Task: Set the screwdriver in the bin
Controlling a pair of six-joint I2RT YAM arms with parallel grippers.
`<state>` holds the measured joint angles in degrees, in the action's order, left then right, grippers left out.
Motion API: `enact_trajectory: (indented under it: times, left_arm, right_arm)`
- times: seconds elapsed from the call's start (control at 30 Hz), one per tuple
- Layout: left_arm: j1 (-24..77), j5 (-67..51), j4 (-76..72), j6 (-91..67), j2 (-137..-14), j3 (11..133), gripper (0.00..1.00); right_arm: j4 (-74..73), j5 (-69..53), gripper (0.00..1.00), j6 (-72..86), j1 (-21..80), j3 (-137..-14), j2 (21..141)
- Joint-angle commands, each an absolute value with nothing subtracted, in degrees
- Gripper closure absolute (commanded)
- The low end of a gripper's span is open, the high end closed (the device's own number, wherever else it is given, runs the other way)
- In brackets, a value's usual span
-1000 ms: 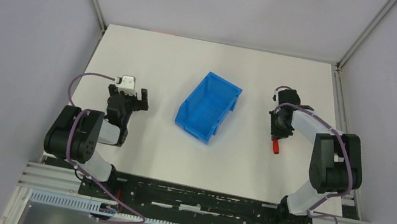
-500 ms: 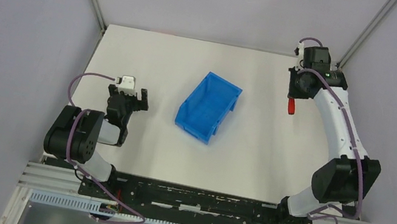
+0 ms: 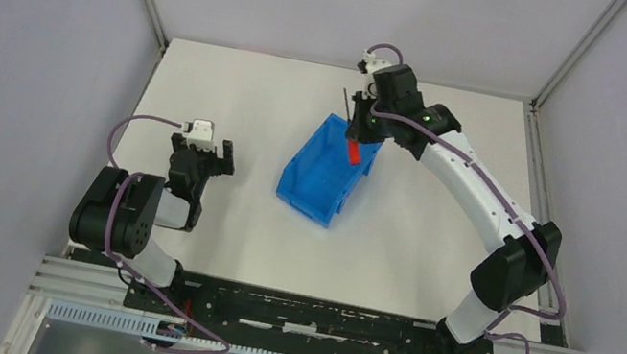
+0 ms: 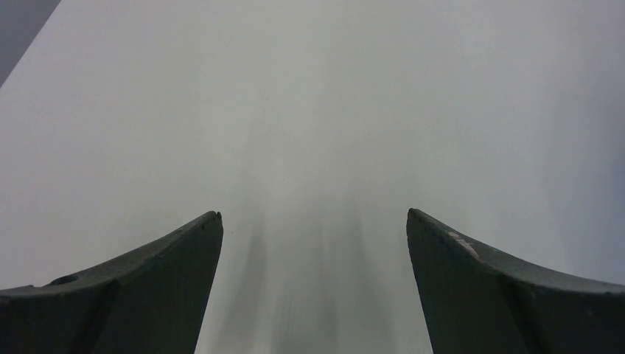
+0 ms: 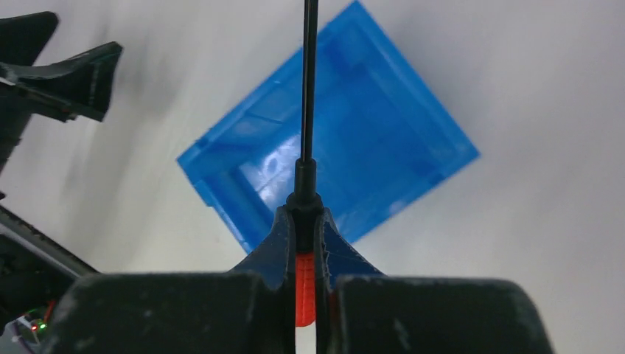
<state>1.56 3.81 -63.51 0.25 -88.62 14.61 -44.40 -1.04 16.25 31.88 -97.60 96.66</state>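
The blue bin [image 3: 327, 173] stands in the middle of the table, seen from above in the right wrist view [image 5: 368, 125]. My right gripper [image 3: 356, 132] is shut on the screwdriver [image 3: 352, 151] and holds it in the air over the bin's far end. The red handle [image 5: 305, 289] sits between the fingers, and the thin dark shaft [image 5: 309, 81] points out over the bin. My left gripper [image 3: 207, 161] is open and empty, low over the bare table at the left [image 4: 313, 221].
The white table [image 3: 255, 99] is walled by grey panels on the left, back and right. The left arm's gripper also shows at the upper left of the right wrist view [image 5: 66, 81].
My right arm has swung from the right side of the table to the far right corner, then left to above the bin, carrying the screwdriver. The left arm has not moved.
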Motion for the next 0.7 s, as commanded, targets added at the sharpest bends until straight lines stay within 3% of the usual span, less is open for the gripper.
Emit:
enact_trajectory:
  times: [0.0,0.13,0.5,0.57,0.67]
  left_arm:
    - [1.14,2.97,-65.31,-1.41,-87.53,14.77,0.00]
    - [1.14,2.99,-65.35,-1.41,-87.54,14.77,0.00]
    - [1.14,3.03,-65.30,-1.41,-87.58,14.77,0.00]
    - [1.14,2.91,-65.30,-1.41,-87.54,14.77,0.00]
    - [1.15,2.97,-65.30,-1.41,-87.54,14.76,0.00]
  right_arm:
    - [-31.81,0.89,1.00,23.62,35.56,-95.39,97.31]
    - [-23.00,2.92,1.00,27.55,37.59,-87.50,98.61]
    - [-18.73,5.32,1.00,30.67,39.48,-80.21,106.19]
    - [-16.94,5.64,0.96,32.20,39.57,-78.15,106.56]
    - [-13.51,5.89,0.82,34.77,39.56,-75.28,106.92]
